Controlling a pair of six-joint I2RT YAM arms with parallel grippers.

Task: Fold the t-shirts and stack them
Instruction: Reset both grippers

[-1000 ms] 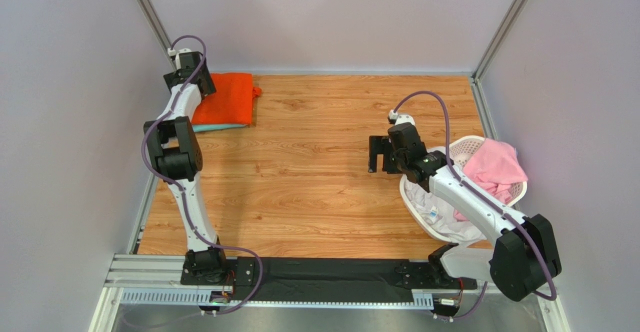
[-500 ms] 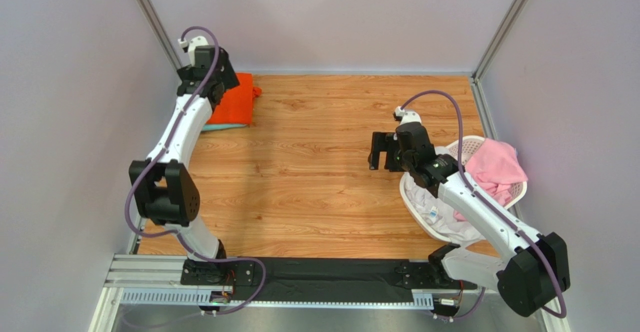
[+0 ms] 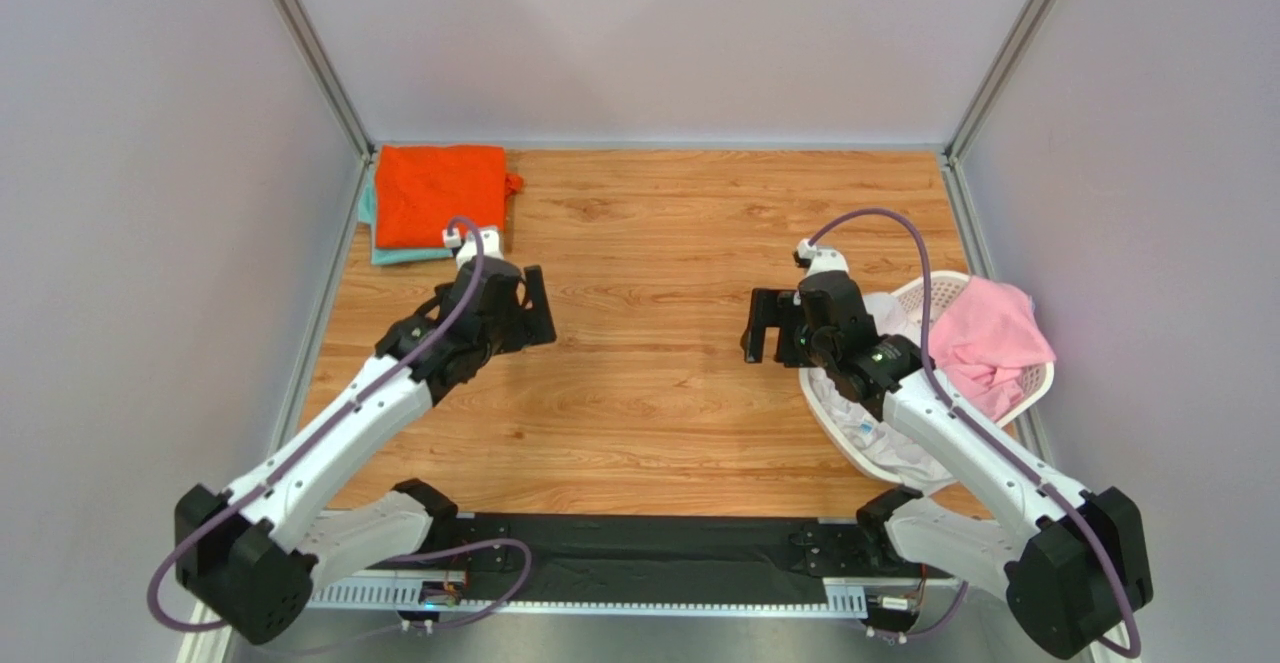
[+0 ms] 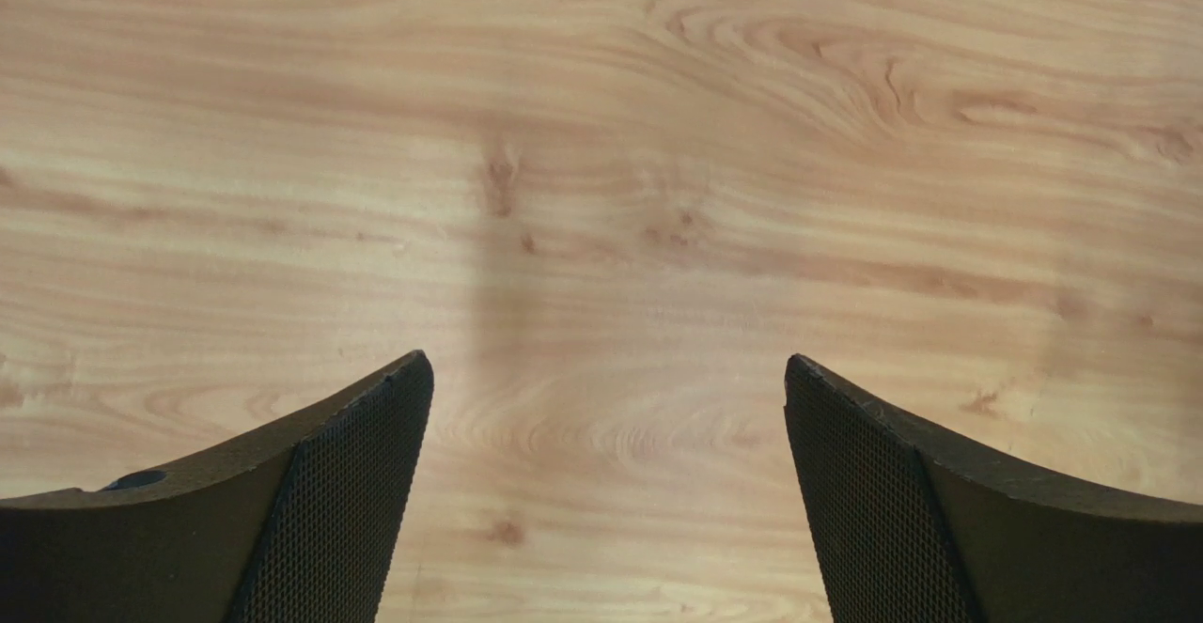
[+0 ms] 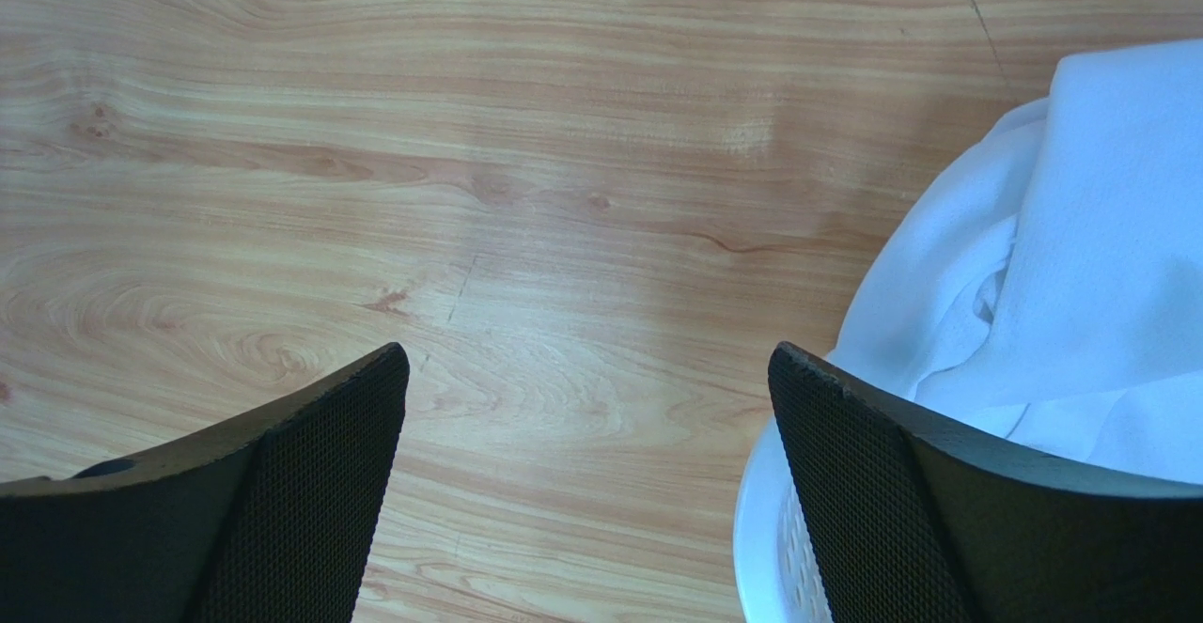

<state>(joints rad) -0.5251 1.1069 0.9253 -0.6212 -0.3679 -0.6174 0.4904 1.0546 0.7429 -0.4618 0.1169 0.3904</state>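
left jaws — wide, over table (image 3: 646,228) | right jaws — wide, beside basket (image 3: 941,284) | orange-red t-shirt (image 3: 436,191) atop teal t-shirt (image 3: 398,255), far-left corner

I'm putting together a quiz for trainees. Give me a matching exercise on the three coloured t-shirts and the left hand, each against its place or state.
Things:
1 orange-red t-shirt
2 teal t-shirt
3 pink t-shirt
4 left hand

Places or states:
A in the basket
B open above the bare table
C top of the folded stack
D bottom of the stack, only edges showing

Pairs: 1-C; 2-D; 3-A; 4-B
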